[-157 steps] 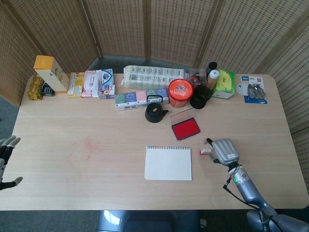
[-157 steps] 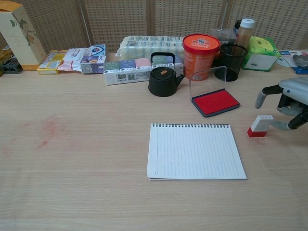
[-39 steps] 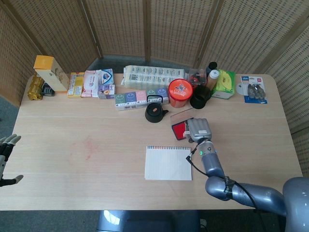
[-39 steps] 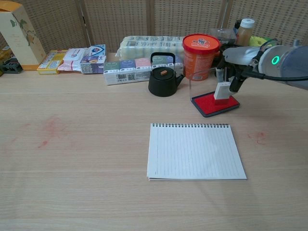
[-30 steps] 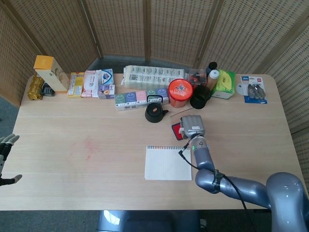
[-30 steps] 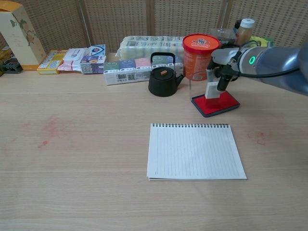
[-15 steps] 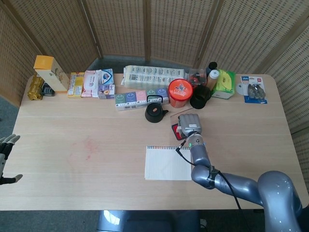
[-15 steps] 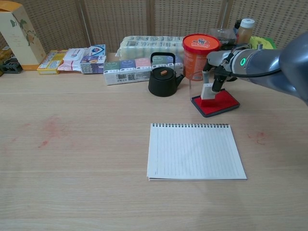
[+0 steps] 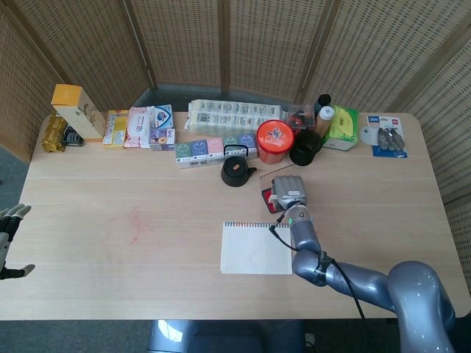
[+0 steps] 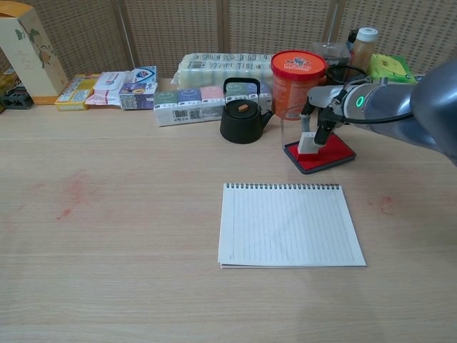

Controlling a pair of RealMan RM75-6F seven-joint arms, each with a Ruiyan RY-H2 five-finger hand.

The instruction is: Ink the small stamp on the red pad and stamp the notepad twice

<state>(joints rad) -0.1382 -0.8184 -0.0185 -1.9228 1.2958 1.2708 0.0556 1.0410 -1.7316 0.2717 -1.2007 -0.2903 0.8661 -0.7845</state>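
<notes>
The small white stamp stands on the red ink pad, near its left corner. My right hand grips the stamp from above; in the head view this right hand covers most of the ink pad and hides the stamp. The spiral notepad lies flat in front of the pad with a blank lined page; the head view shows the notepad just below the hand. My left hand hangs at the far left edge, off the table, fingers apart and holding nothing.
A black teapot, an orange tub and a black mesh cup stand close behind the ink pad. Its clear lid stands upright at its back. Boxes and packets line the table's far edge. Faint red smears mark the wood at left.
The right hand carried the stamp leftward over the ink pad and lowered it onto the pad's left corner. The left hand stays where it was.
</notes>
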